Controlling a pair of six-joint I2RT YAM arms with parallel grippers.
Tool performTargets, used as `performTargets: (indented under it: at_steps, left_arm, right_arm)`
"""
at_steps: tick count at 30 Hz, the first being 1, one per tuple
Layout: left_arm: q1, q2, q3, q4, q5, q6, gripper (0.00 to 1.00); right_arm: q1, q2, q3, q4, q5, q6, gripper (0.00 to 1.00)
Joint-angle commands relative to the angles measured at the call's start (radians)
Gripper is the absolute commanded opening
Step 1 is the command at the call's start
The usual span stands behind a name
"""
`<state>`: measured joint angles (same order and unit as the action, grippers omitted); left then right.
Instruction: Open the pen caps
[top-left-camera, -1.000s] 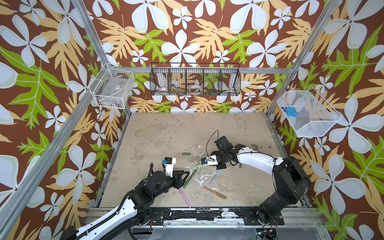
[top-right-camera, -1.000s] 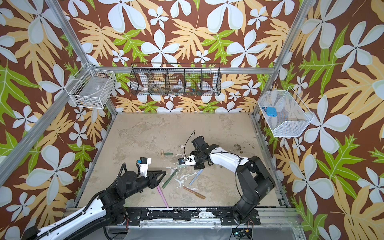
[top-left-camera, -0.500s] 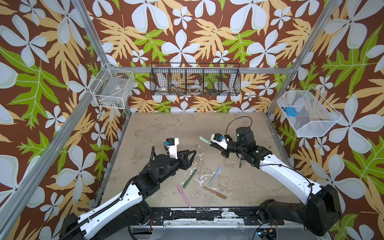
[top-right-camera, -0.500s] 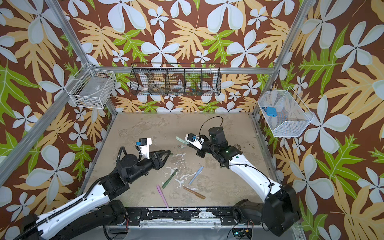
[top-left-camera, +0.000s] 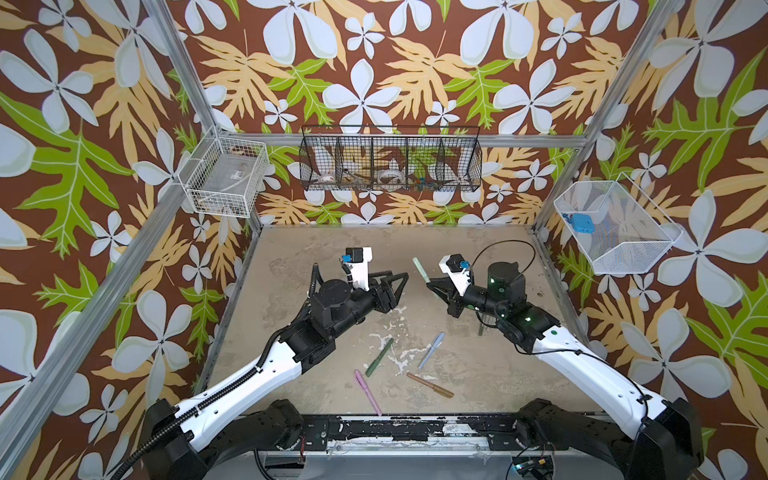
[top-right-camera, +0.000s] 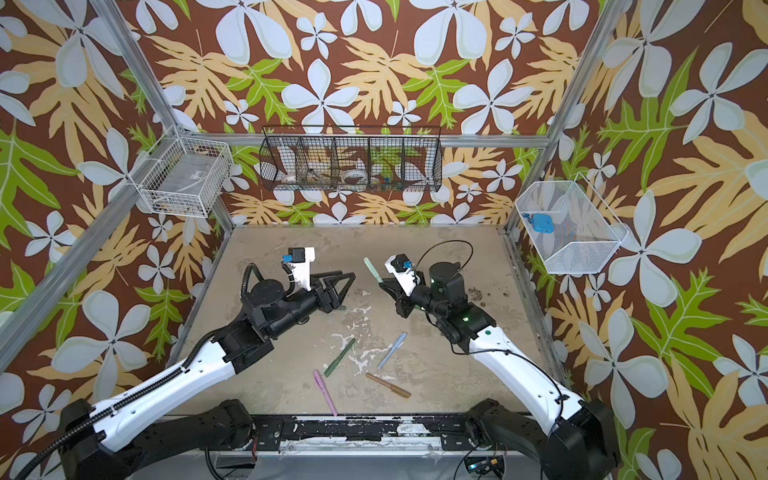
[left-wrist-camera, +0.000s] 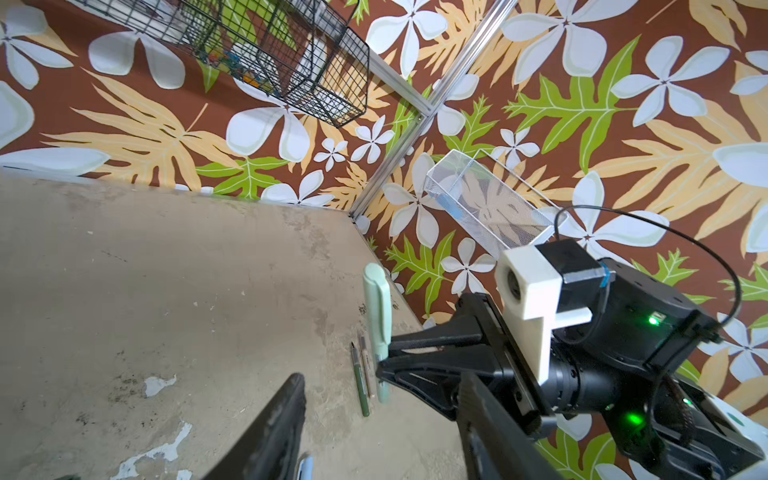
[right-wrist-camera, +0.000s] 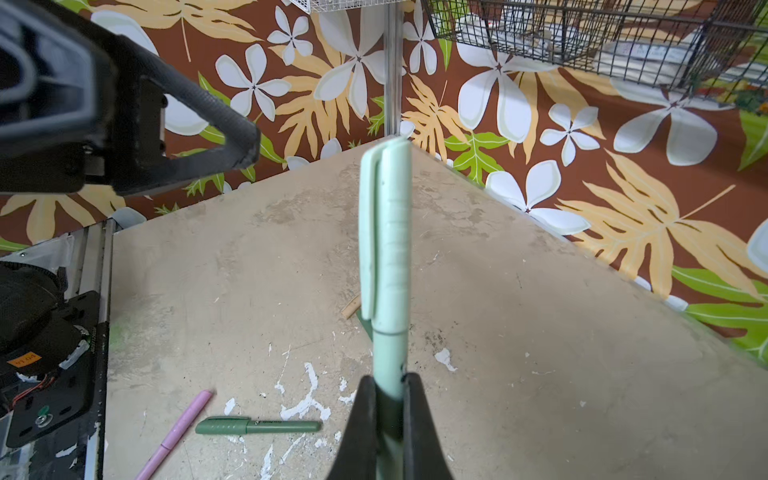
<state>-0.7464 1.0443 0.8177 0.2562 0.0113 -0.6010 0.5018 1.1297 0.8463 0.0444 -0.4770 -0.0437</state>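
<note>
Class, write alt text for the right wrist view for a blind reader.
The right gripper is shut on a mint-green pen with its cap on, raised over the table. A dark green pen and a pink pen lie on it.

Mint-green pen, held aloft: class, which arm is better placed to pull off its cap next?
Left, likely. The right end effector is shut on the mint-green pen by its barrel, leaving the cap free, pointing toward the left arm. The left end effector is open, empty and faces that cap.
</note>
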Motion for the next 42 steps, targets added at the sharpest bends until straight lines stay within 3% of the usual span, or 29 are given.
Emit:
performTargets:
  at_steps: [1, 8, 22, 28, 42]
  left_arm:
    - [0.032, -0.014, -0.058, 0.114, 0.047, -0.019, 0.60]
    - [0.041, -0.051, -0.184, 0.244, 0.062, 0.045, 0.58]
    - [0.041, 0.014, -0.312, 0.494, 0.190, 0.060, 0.57]
    - [0.041, 0.013, -0.299, 0.431, 0.124, 0.049, 0.56]
    - [0.041, 0.075, -0.268, 0.403, 0.160, 0.034, 0.47]
  right_arm:
    - [0.031, 0.019, -0.012, 0.062, 0.048, 0.068, 0.00]
    - [0.125, 0.058, -0.104, 0.196, 0.075, 0.031, 0.00]
    - [0.139, 0.068, -0.245, 0.400, 0.057, 0.054, 0.00]
    - [0.149, 0.071, -0.277, 0.457, 0.049, 0.057, 0.00]
    - [0.239, 0.070, -0.280, 0.436, 0.154, -0.006, 0.00]
